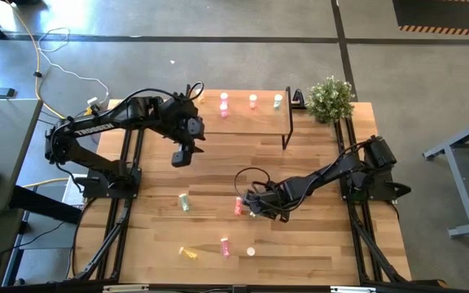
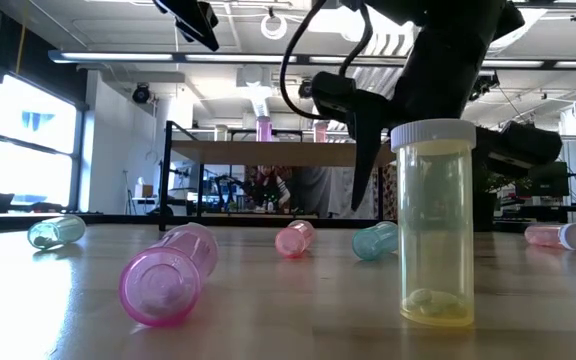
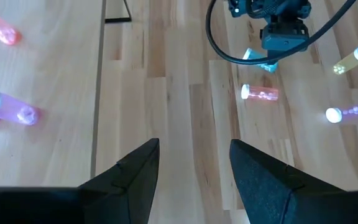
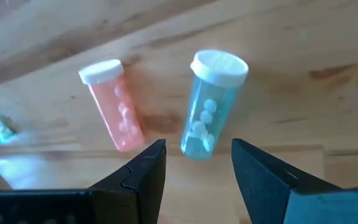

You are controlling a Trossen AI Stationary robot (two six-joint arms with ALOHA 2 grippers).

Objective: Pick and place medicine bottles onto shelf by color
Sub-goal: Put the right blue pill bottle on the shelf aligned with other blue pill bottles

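About four bottles are already stood on the shelf (image 1: 251,116), while several more lie scattered on the counter (image 1: 316,236). The right pincer (image 4: 194,163) is held released, grasping nothing, low over a blue-green bottle (image 4: 209,106) lying just ahead of its fingertips, beside a pink bottle (image 4: 112,104). The left pincer (image 1: 181,156) hangs released near the shelf.

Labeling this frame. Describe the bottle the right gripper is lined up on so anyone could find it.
Follow the right arm to the middle of the wood table, where the right gripper hangs open. Just ahead lie two bottles; the target is the teal bottle beside the pink bottle, white-capped with white pills inside.
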